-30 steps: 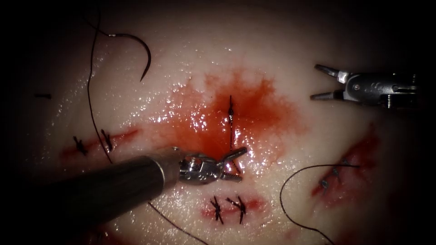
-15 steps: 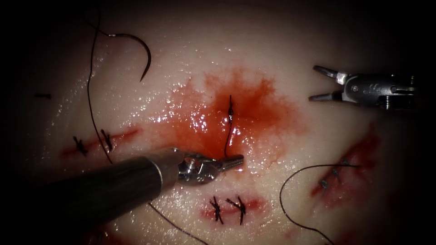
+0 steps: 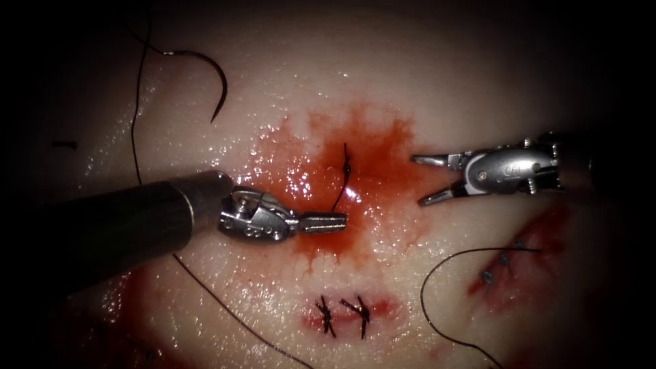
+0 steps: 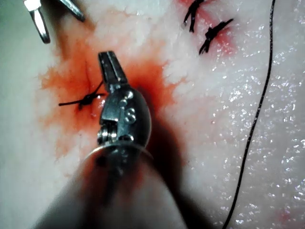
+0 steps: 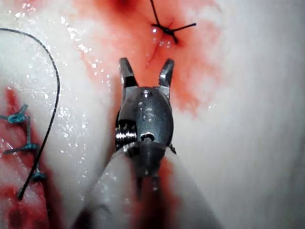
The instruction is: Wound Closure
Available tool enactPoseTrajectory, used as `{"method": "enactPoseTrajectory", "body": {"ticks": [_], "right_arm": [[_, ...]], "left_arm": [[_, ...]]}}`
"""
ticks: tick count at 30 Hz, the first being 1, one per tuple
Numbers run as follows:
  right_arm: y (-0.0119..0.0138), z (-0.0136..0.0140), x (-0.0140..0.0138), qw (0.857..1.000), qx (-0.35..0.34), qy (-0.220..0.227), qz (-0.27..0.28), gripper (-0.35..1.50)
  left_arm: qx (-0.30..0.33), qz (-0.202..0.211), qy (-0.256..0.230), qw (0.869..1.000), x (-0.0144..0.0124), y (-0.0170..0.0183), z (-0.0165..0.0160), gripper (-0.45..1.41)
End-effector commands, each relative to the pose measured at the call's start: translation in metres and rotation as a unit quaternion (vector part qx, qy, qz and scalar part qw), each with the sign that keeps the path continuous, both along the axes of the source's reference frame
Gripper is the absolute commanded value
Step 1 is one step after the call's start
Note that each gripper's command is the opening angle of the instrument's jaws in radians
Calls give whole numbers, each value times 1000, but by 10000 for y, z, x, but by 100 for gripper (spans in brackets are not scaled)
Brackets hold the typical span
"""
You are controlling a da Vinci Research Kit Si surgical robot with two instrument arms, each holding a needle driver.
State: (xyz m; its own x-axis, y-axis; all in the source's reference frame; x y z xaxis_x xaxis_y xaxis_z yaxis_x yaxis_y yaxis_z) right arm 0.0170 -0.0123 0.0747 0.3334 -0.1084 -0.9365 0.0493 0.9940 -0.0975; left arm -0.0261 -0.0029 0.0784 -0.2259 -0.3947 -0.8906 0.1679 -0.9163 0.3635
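Dark thread tail point(image 3: 342, 193): rises from the small dark knot point(image 3: 347, 164) and curves down to the left tool; thin and glistening with fluid.
Handling: probably limp, light and slippery; best gripped flat near its free end. A hard pull could strain the knot or tear the soft tissue.
Knot: sits on the cut in the middle of the red fluid patch point(image 3: 386, 154); the cut's own line is hard to make out.
Left silver needle driver point(image 3: 342, 221): just below and left of the knot, jaws closed together, apparently pinching the tail's end.
Right silver needle driver point(image 3: 417, 181): near the knot on its right, jaws spread apart, gripping nothing.
Curved dark steel needle point(image 3: 224, 82): well up and left of the knot, lying loose on the surface, not in the tissue, in neither tool.
Pale wet pork tissue point(image 3: 444, 82): glossy and soft-looking all around the knot.
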Motion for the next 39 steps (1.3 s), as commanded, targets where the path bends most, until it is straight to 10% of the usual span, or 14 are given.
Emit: {"method": "enactPoseTrajectory", "body": {"ticks": [1,39], "right_arm": [[-7,12,18,1000,6,6,0,113],[-13,35,146,997,-23,61,51,135]], "left_arm": [[0,-2,-1,1000,-6,1,6,-45],[27,-19,-8,999,-16,7,-7,-45]]}}
